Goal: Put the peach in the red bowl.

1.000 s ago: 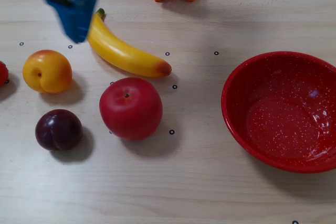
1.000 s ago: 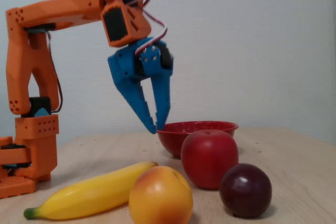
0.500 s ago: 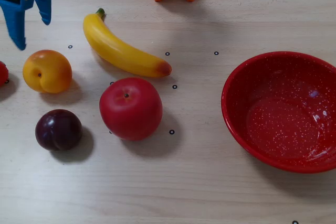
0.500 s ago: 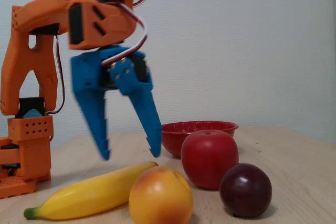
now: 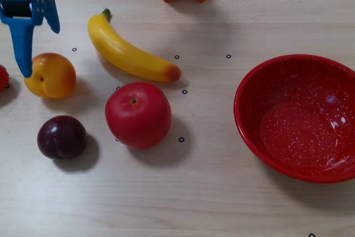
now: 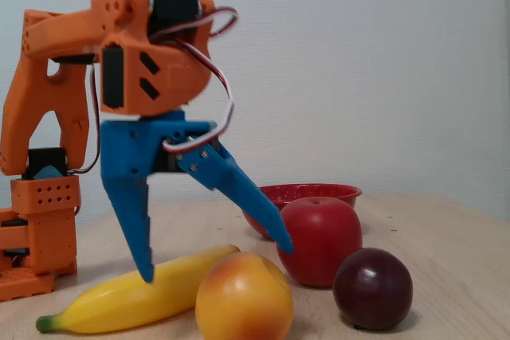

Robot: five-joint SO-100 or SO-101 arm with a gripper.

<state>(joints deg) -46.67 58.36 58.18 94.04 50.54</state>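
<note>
- Peach, small and round, yellow-orange with a red blush [image 5: 51, 75]: in the overhead view it sits on the pale wooden table [image 5: 222, 192], at the left side.
- My blue two-finger gripper [image 5: 39, 48] hangs above the peach's upper left in this view. My jaws are spread wide apart and grasp nothing. One long blue finger [image 5: 23, 43] points down over the peach's left edge.
- A long yellow banana [image 5: 130, 54] lies to the right of the peach, slanting down toward a big red apple [image 5: 138, 114].
- A dark purple plum [image 5: 61, 137] sits below the peach, near it but apart.
- The large shiny red bowl with white speckles [image 5: 299, 116] is far off at the right side, well apart from the peach. Nothing lies in it.
- A bit of some small red thing [image 5: 3, 76] shows at the left edge.
- In the fixed view the peach [image 6: 243, 296] is close to the camera, in front of the banana [image 6: 135, 296].
- My gripper [image 6: 215, 264] is above and behind the peach here, jaws wide, not touching it as far as I can tell.
- The apple [image 6: 319, 240] and the plum [image 6: 372, 288] sit to the right, and the red bowl [image 6: 307, 194] peeks out behind the apple.
- My orange arm [image 6: 80, 77] reaches over from the left.
</note>
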